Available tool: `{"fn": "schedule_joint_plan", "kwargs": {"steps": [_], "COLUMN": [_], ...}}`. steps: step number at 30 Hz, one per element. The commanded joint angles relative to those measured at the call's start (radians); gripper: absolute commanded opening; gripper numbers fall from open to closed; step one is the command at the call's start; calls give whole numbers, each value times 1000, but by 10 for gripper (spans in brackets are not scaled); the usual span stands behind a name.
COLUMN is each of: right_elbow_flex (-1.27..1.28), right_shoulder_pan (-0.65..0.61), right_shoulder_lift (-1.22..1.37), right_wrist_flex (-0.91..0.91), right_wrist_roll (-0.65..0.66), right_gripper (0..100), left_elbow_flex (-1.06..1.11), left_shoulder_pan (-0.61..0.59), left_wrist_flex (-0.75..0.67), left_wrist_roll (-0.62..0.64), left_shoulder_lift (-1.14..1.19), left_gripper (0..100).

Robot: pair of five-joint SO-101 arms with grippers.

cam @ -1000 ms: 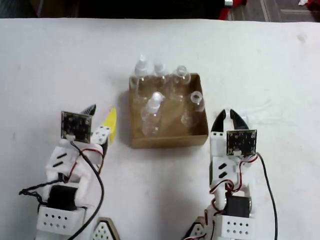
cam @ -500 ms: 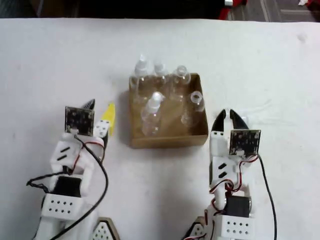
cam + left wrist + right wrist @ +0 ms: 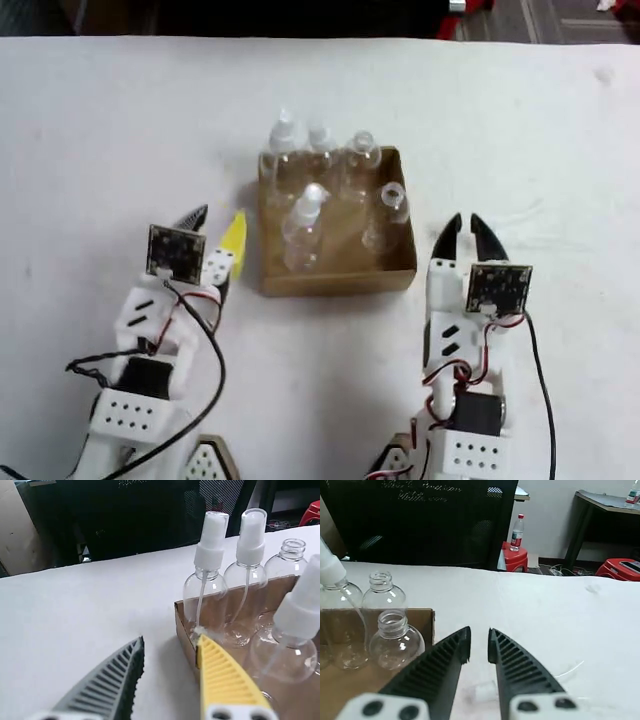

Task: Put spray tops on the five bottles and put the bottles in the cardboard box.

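Note:
The cardboard box [image 3: 338, 272] sits mid-table with five clear bottles standing in it. Three carry white spray tops [image 3: 283, 133] [image 3: 320, 137] [image 3: 312, 198]; two have bare necks [image 3: 362, 146] [image 3: 393, 194]. My left gripper [image 3: 212, 226] is open just left of the box, and its yellow fingertip [image 3: 204, 642] is at the middle of the box's left side, with topped bottles [image 3: 209, 540] [image 3: 251, 530] behind. My right gripper [image 3: 465, 226] stands slightly open just right of the box with nothing between its fingers [image 3: 479, 632]. The bare-necked bottles [image 3: 396, 636] [image 3: 380, 591] are beside it.
A small white piece [image 3: 483, 690] and a thin clear tube [image 3: 570, 667] lie on the white table [image 3: 120, 130] by the right gripper. Open table stretches to both sides and behind the box. Dark chairs stand past the far edge.
My left arm has moved right, bringing its gripper up to the box's left side. The right gripper has shifted slightly right and its fingers have spread a little.

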Motion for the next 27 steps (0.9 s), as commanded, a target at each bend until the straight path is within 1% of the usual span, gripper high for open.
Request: {"fn": "schedule_joint_plan", "kwargs": {"steps": [1,9,11,14,16,18,21,24,27], "right_elbow_flex": [8,-18,-80,-213,-284,-328,-400,-516,-694], "right_shoulder_pan": [31,31,45,45,4,-30,-21,8,33], "right_shoulder_lift": [-10,-8,-8,-7,-5,-4,44,194,456], "right_wrist_flex": [-25,-16,28,145,197,223,223,237,311], "right_wrist_roll": [-6,0,0,17,87,161,273,374,411], "right_gripper": [50,50,50,50,50,50,47,46,45], "left_elbow_flex": [-15,-11,-8,-6,-6,-14,-14,-14,-15], "left_shoulder_pan": [8,7,7,5,-16,-35,-39,-41,-42], "left_wrist_flex": [-25,-23,-23,-23,-8,8,6,9,8], "left_wrist_roll": [-3,-9,-11,-11,-3,-3,-5,-3,-9], "left_shoulder_lift": [-21,-19,-19,-19,-25,-27,-27,-27,-27], "left_gripper": [158,158,158,158,155,125,97,97,61]}}
